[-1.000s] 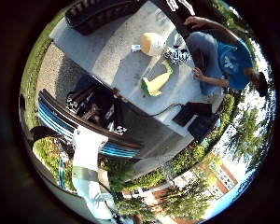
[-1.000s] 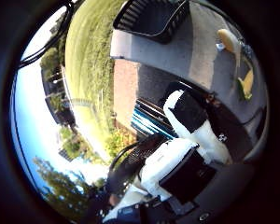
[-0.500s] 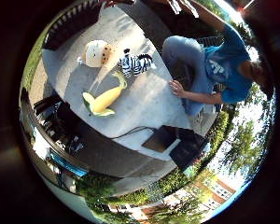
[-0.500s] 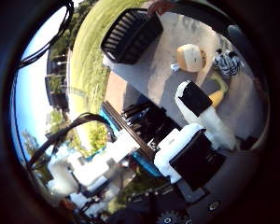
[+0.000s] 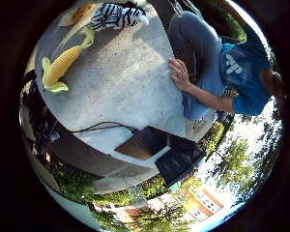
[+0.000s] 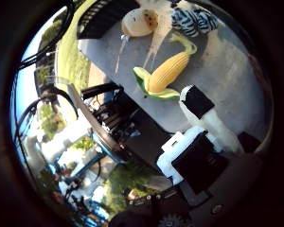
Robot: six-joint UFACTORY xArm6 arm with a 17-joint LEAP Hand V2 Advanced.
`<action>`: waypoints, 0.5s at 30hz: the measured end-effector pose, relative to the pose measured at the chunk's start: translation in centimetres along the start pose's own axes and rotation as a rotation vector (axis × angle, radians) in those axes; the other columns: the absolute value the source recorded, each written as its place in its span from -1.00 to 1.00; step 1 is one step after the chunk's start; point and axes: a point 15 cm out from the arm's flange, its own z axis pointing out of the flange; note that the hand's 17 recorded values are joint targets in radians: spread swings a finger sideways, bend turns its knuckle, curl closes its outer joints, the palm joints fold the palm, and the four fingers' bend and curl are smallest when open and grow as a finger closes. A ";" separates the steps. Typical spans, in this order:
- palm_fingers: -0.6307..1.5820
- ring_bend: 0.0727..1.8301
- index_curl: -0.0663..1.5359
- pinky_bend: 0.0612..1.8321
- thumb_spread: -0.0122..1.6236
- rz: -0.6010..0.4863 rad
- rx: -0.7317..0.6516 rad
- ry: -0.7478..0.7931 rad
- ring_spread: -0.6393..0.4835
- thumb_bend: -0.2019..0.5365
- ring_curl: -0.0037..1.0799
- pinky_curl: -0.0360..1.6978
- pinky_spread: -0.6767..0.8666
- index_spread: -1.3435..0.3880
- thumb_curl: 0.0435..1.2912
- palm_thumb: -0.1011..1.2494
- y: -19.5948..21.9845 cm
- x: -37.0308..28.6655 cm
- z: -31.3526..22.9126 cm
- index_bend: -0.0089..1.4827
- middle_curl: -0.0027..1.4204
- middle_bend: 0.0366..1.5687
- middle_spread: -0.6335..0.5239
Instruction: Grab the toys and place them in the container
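Observation:
A yellow corn toy [image 6: 168, 72] with green husk leaves lies on the grey table [image 5: 130, 92]. Beyond it are a round cream toy [image 6: 139, 22] and a striped zebra toy [image 6: 194, 20], close together. A black slatted container [image 6: 102, 16] stands at the table's far end, past the cream toy. My hand [image 6: 199, 142] hovers above the table beside the corn. One white and black finger [image 6: 203, 113] reaches straight out towards the corn without touching it. The hand holds nothing.
A flat black device [image 5: 157, 147] lies at the table's edge, away from the toys. A dark metal frame [image 6: 113, 123] stands beside the table near the corn. Grass [image 6: 71, 61] lies around the table.
The views have swung and come closer to the table; the corn, zebra and cream toy now show larger. The toys themselves have not moved.

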 end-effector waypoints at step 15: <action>-0.36 -0.77 -0.58 -0.67 0.31 -0.150 -0.008 0.045 0.54 -0.53 -0.37 -0.64 0.41 0.16 -0.47 0.32 -3.9 -3.9 8.3 -0.76 -0.52 -0.84 0.13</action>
